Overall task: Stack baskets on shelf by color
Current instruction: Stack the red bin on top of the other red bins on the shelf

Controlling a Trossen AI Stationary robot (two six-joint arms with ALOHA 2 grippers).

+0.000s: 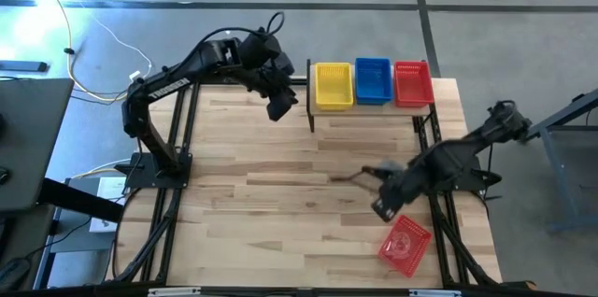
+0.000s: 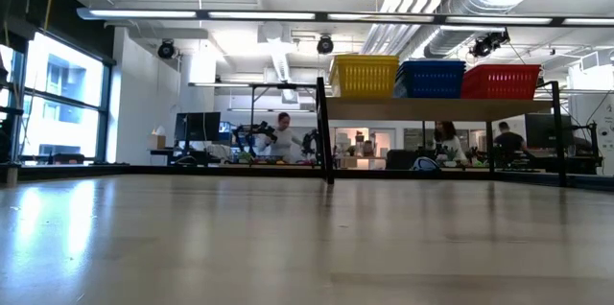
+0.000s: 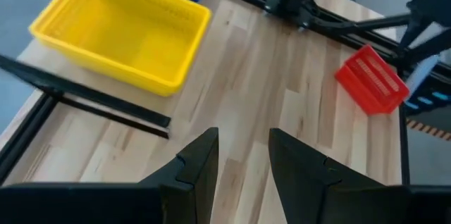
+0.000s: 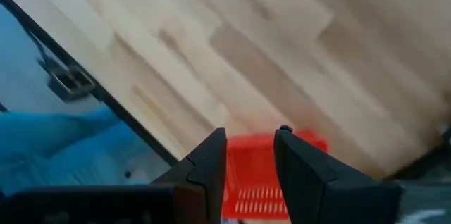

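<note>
A: Surface is showing bare butcher-block wood; behind it an open workspace with people sitting at desks.

B: Count: shelf is carrying a yellow stack, a blue stack and a red stack. One loose red basket is lying at the near right edge.

A: Left gripper is hovering beside the shelf, jaws parted, empty. Right gripper is hanging above the loose basket, jaws apart, gripping nothing.

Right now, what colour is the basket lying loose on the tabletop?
Red basket, clearest in the high view, near the right gripper.
</note>
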